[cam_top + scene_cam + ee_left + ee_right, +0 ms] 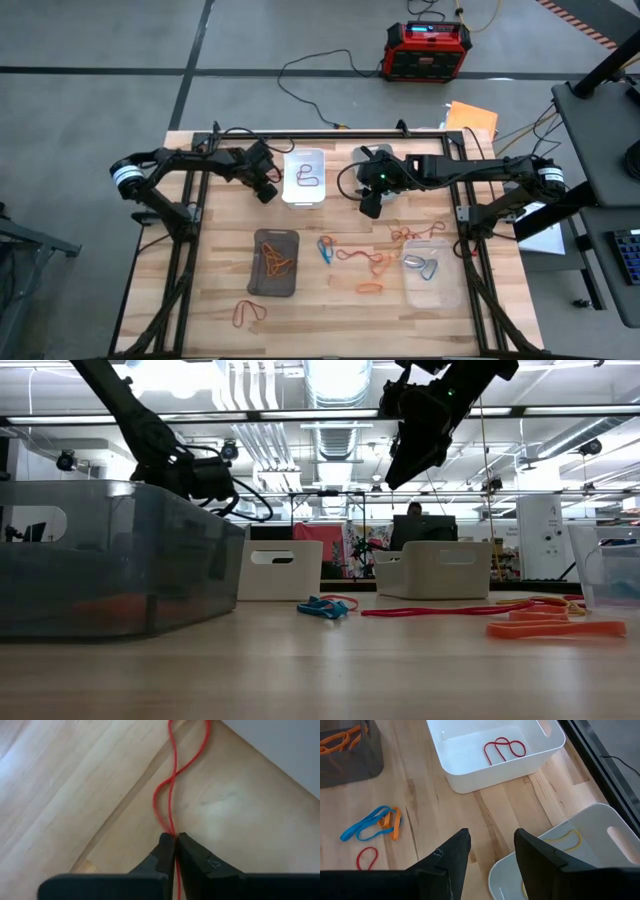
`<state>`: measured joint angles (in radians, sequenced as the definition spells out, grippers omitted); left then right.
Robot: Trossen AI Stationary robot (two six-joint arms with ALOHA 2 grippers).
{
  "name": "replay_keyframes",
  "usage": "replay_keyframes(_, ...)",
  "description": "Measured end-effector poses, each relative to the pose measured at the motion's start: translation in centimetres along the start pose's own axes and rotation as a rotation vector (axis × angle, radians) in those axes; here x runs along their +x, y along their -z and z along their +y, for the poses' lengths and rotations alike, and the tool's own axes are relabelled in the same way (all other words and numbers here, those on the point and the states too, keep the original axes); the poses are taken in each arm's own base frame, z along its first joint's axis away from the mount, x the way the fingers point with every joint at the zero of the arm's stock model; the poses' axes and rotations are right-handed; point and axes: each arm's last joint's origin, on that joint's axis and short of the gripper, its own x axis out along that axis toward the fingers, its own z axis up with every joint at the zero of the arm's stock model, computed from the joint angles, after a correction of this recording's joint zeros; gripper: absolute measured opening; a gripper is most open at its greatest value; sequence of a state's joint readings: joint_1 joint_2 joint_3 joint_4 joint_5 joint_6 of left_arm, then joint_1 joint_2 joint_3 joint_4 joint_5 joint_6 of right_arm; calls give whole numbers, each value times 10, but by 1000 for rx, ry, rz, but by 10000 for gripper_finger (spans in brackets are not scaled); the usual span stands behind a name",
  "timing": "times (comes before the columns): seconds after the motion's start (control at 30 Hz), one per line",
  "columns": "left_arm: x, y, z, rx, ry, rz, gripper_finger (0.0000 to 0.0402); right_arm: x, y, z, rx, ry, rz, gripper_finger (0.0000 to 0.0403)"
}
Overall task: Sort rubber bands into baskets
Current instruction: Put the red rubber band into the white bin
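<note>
High view: left gripper (266, 190) sits near the far edge of the worktop (330, 305), just beside the white basket (304, 196). Right gripper (371, 205) hangs over the light grey basket (383, 158), also at the far edge.

Left wrist view shows the left fingers (162, 854) pinched tight on a thin red band (170, 795); its strands run up from between the tips, twisted into a loose figure-eight over the wood. It reads as a firm grip on both strands, pinched together.

Right fingers (452, 855) are part open with nothing between them, wood and the grey basket's rim below.

Where the bands are:
- another red band (504, 749) lies in the white basket
- orange bands (279, 262) in the dark basket (257, 285)
- a yellowish one (565, 838) in the grey basket
- greyish ones in the clear basket (445, 290) at the right edge
- loose mix of blue (326, 248), orange and red mid-worktop, and one red-orange loop (250, 313) near the front-left corner

Handling, my read: bands are near weightless, limp, stretchy, slightly grippy. They will dangle and snag on neighbours, so pinch one strand clear of the tangle and lift straight up.
</note>
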<state>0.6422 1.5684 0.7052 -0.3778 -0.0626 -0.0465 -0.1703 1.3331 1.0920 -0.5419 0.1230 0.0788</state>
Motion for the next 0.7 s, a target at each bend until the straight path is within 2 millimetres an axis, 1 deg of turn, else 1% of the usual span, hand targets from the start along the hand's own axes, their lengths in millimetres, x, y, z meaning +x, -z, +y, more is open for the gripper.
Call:
replay_keyframes(0.17, -16, 5, 3, 9, -27, -1, 0, 0, 0, 0, 7, 0, 0, 151)
replay_keyframes(0.33, -45, 7, 4, 6, -20, -66, 0, 0, 0, 0, 7, 0, 0, 151)
replay_keyframes(0.7, -119, 11, 7, 31, 38, -387, 0, 0, 0, 0, 7, 0, 0, 151)
